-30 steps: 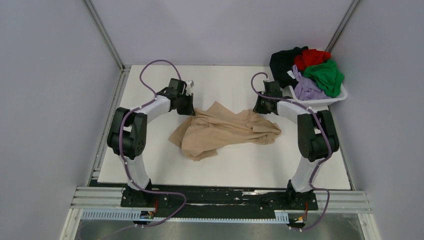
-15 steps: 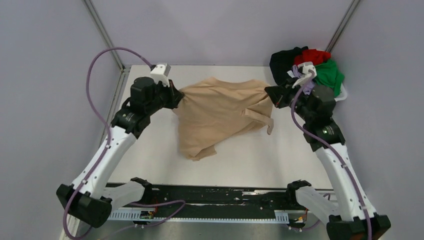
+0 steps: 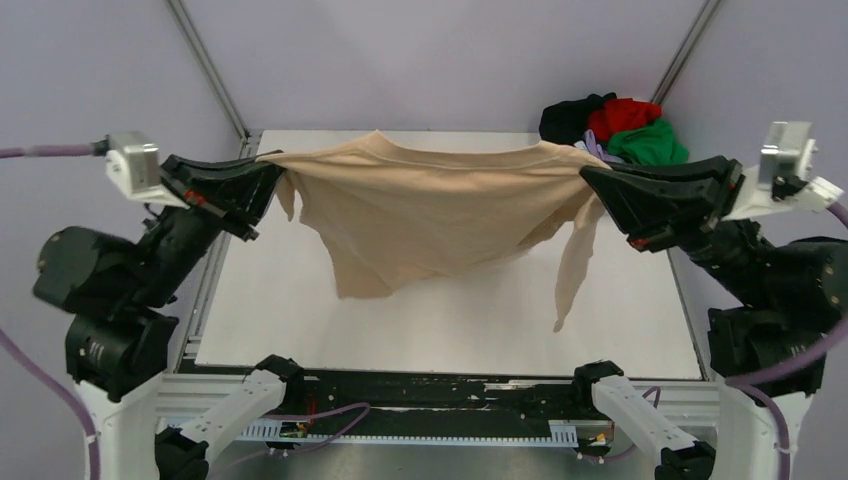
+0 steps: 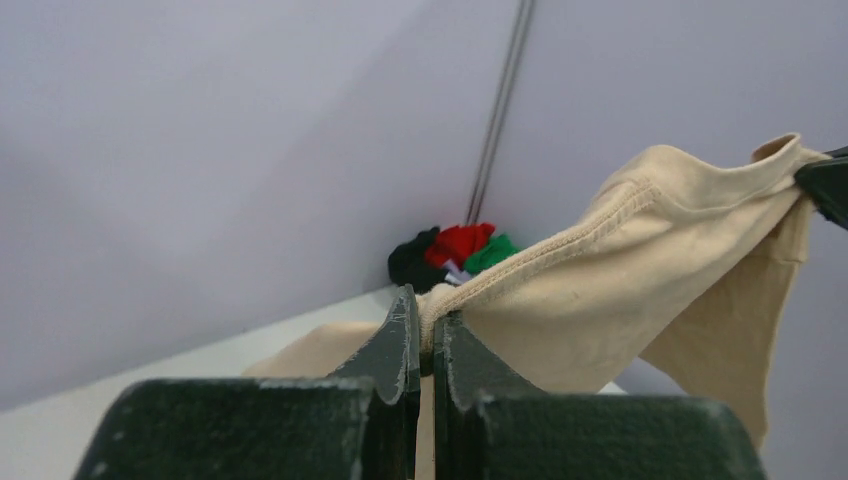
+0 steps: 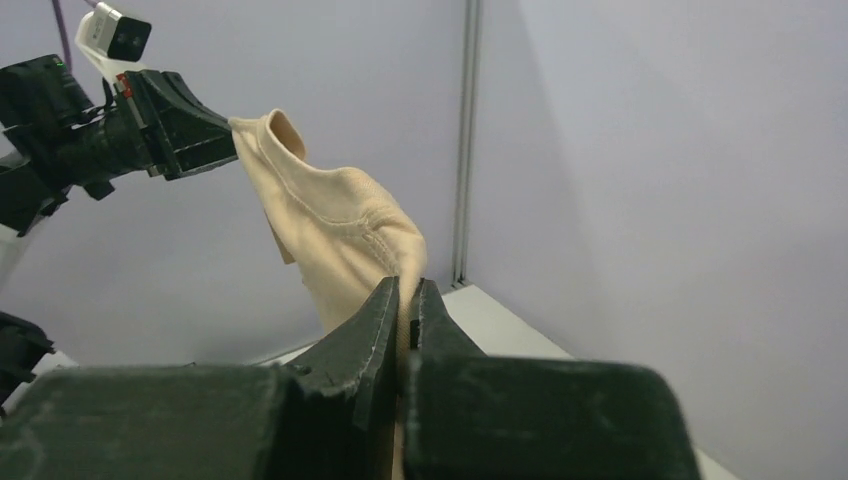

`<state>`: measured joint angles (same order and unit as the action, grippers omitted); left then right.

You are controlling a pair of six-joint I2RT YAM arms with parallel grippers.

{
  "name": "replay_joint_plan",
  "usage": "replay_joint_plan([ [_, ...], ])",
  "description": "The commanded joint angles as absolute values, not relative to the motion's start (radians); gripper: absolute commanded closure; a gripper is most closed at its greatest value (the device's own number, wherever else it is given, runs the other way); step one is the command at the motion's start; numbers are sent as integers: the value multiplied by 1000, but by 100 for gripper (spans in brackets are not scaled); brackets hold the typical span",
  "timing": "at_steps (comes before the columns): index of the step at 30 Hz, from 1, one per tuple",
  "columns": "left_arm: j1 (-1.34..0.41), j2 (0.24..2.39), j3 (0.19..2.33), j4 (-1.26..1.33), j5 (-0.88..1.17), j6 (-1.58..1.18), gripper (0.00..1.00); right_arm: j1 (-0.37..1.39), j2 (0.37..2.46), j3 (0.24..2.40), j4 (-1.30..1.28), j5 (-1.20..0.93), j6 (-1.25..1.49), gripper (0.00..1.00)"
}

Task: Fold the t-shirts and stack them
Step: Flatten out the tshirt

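Observation:
The tan t-shirt [image 3: 430, 205] hangs stretched in the air between both grippers, high above the white table [image 3: 450, 320], its body and one sleeve dangling. My left gripper [image 3: 275, 168] is shut on its left shoulder; the left wrist view shows the seam pinched in the left gripper [image 4: 427, 315] and the tan t-shirt [image 4: 640, 270] running right. My right gripper [image 3: 585, 172] is shut on the right shoulder; the right wrist view shows the right gripper [image 5: 405, 300] clamped on the tan cloth [image 5: 340, 230]. The black [image 3: 565, 115], red [image 3: 622, 112], green [image 3: 650, 145] and lavender [image 3: 597, 150] shirts sit heaped at the far right corner.
The heap of shirts hides most of the white basket at the far right corner. Grey walls with metal corner posts [image 3: 210, 70] close the table on three sides. The arm bases and rail [image 3: 440, 395] line the near edge.
Both arms have risen and swung apart, lifting the tan shirt off the table and stretching it wide in the air. It lay crumpled on the table a second ago.

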<state>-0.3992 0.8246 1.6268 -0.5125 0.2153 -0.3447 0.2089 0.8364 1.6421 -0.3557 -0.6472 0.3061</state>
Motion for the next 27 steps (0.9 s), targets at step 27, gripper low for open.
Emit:
replay_joint_plan([
  [27, -317, 1406, 1642, -504, -455, -254, 97, 142, 1497, 1709, -263, -305, 124, 97],
])
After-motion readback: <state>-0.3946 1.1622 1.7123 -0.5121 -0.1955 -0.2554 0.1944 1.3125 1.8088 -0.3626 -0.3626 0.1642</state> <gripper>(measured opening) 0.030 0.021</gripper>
